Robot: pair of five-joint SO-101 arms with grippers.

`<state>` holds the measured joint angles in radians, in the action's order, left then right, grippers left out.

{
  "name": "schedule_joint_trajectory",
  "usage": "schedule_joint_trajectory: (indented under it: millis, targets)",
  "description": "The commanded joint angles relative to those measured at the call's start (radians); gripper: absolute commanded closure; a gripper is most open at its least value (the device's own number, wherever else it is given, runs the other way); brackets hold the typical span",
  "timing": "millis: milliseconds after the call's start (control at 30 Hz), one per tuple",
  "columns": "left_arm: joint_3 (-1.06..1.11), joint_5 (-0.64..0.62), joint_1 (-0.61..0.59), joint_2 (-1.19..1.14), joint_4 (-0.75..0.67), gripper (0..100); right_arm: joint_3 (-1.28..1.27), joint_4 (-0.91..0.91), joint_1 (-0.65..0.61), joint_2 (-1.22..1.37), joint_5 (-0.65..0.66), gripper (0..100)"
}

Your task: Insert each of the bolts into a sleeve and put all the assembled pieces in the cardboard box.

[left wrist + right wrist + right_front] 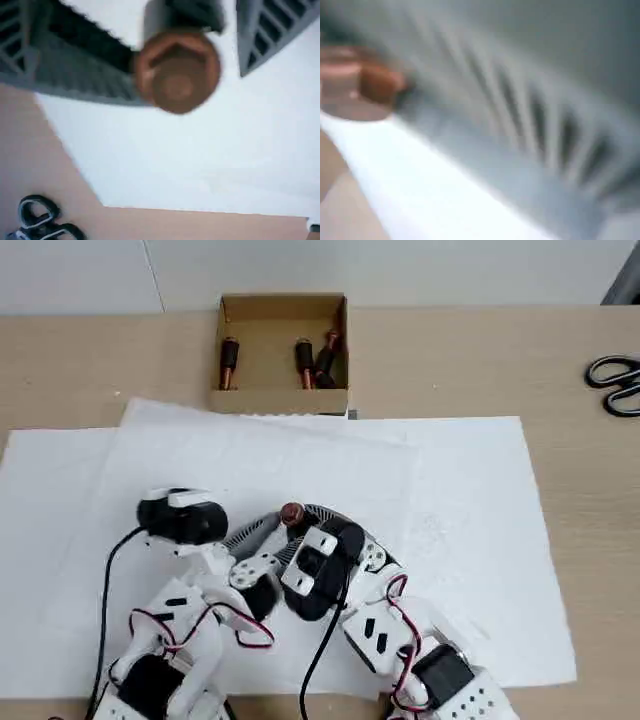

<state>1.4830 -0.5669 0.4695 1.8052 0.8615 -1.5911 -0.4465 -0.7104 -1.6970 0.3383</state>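
Observation:
A copper-headed bolt (291,512) stands in a dark sleeve between both grippers, low over the white paper near the table's middle. My left gripper (272,528) comes in from the left, and its wrist view shows the bolt head (177,72) with the dark sleeve (182,15) behind it, between the grey ribbed fingers (60,70). My right gripper (310,525) closes in from the right; its blurred wrist view shows the copper bolt (375,85) at the end of a ribbed finger (520,130). The cardboard box (280,400) at the back holds three assembled pieces (229,362).
A large white paper sheet (450,500) covers the table's middle. Black-handled scissors (615,380) lie at the far right edge, also visible as scissors (42,220) on bare wood. Both arms' bodies and cables crowd the front edge.

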Motion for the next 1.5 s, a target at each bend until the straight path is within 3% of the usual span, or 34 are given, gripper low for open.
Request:
schedule_joint_trajectory:
  millis: [0, 400, 533, 600, 767, 967, 1067, 1233, 1467]
  targets:
    - [-0.016, 0.041, -0.032, 0.006, 0.003, 75, 0.011, 0.035, -0.004, -0.013, 0.009, 99.5]
    - [-0.127, 0.064, -0.060, 0.008, 0.034, 76, 0.011, 0.035, 0.099, -0.013, 0.002, 99.5]
    - [-0.160, 0.069, -0.137, 0.008, 0.034, 91, 0.011, 0.030, 0.142, -0.005, -0.060, 99.5]
    - [-0.153, 0.117, -0.204, 0.008, 0.035, 100, 0.011, -0.024, 0.182, -0.004, -0.081, 99.6]
    - [-0.058, 0.255, -0.350, 0.008, 0.012, 99, 0.018, -0.090, 0.320, -0.005, -0.176, 99.6]
    - [0.153, 0.430, -0.365, 0.008, -0.003, 99, 0.046, -0.177, 0.392, -0.002, -0.331, 99.6]
    - [0.196, 0.460, -0.367, 0.008, -0.008, 99, 0.101, -0.234, 0.392, 0.015, -0.376, 99.6]
    - [0.197, 0.462, -0.370, 0.003, -0.032, 99, 0.278, -0.220, 0.397, 0.222, -0.377, 99.6]
    - [0.197, 0.460, -0.368, 0.006, 0.008, 99, 0.767, -0.165, 0.398, 0.800, -0.379, 99.6]
